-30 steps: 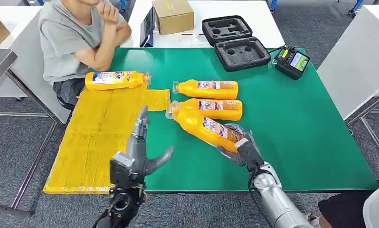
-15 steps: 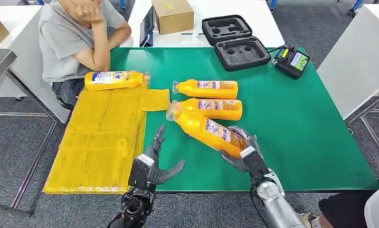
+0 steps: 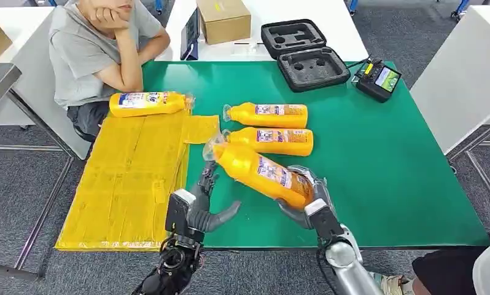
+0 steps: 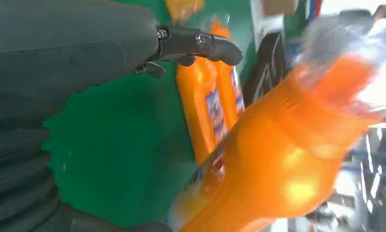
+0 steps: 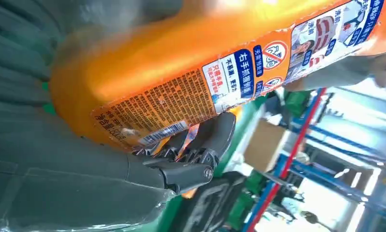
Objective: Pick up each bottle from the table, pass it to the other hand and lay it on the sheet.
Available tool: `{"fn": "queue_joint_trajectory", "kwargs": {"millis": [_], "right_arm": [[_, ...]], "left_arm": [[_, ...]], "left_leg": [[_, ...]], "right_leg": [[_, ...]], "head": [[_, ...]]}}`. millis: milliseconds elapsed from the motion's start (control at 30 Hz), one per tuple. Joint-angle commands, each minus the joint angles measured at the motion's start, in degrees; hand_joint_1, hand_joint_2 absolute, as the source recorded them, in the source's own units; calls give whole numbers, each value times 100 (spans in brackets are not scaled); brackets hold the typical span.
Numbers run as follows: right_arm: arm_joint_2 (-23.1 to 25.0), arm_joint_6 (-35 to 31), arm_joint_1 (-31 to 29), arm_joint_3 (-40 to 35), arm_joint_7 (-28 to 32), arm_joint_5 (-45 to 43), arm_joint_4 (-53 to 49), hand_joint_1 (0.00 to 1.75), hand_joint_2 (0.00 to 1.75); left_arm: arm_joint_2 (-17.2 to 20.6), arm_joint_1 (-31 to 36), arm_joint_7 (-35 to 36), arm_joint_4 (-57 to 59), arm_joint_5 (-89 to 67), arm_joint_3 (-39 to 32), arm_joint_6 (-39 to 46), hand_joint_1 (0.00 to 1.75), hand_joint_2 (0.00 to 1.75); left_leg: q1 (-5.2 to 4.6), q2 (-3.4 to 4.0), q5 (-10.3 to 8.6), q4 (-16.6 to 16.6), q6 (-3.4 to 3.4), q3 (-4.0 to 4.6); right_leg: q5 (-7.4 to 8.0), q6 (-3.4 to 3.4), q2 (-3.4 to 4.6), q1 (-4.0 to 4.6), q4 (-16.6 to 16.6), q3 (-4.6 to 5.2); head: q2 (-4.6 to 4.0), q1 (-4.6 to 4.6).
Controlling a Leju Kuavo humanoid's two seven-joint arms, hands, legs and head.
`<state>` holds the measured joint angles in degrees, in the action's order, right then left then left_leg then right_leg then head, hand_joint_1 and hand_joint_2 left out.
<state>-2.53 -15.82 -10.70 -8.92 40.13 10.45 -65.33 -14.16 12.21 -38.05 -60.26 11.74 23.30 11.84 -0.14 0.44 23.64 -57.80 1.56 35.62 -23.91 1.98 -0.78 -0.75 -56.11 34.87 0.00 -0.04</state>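
Nearest me, my right hand (image 3: 305, 200) gripped the base end of a bottle (image 3: 258, 172), holding it clear of the green surface (image 3: 377, 160) with its cap end tipped toward my left. In the right wrist view the fingers (image 5: 200, 145) wrapped under the label end of that bottle (image 5: 191, 82), so I judged the grasp firm.

My left hand (image 3: 201, 206) was held with its fingers spread and nothing in it, just beside the cap end. In the left wrist view the bottle (image 4: 278, 145) hung just off that hand's thumb (image 4: 200, 43), but I could not tell whether they touched. I judged the handover about to happen and not yet made.

Farther out, two bottles lay side by side on the surface, the nearer (image 3: 273, 141) and the farther (image 3: 268, 115), both untouched.

To my left the yellow sheet (image 3: 132, 178) had one bottle (image 3: 147, 103) lying at its far edge, which I took as done. A person (image 3: 95, 49) sat behind it, leaning on the surface.

So, by my count: one laid, one mid-transfer, two left to pick up, pass and lay.
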Motion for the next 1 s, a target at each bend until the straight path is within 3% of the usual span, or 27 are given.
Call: {"fn": "queue_joint_trajectory", "kwargs": {"millis": [33, 567, 600, 1000], "right_arm": [[210, 25, -105, -251, -13, -13, -215, 175, 175], [268, 64, -195, -298, -13, -109, -47, 175, 175], [275, 54, -204, -288, -13, -99, -6, 175, 175], [266, 71, -194, -160, -13, -147, 138, 175, 175]], "left_arm": [[13, 307, 69, 402, 128, 51, -121, 0, 175], [18, 472, 235, 376, 680, 226, -711, 0, 175], [33, 458, 200, 324, 641, 273, -727, 0, 0], [84, 291, 145, -12, 574, 450, -760, 0, 0]], "left_leg": [[3, 1, 6, 0, -8, -16], [6, -1, 12, 1, -12, -32], [3, 1, 6, 0, -8, -15], [4, 3, 11, 3, -10, -27]], "right_leg": [[-4, -6, 8, 2, 2, -15], [-10, -10, 10, 4, 3, -32], [-4, -6, 8, 2, 2, -15], [-7, -8, 11, 2, 6, -28]], "head": [[0, 0], [0, 2], [0, 2], [0, 4]]}}
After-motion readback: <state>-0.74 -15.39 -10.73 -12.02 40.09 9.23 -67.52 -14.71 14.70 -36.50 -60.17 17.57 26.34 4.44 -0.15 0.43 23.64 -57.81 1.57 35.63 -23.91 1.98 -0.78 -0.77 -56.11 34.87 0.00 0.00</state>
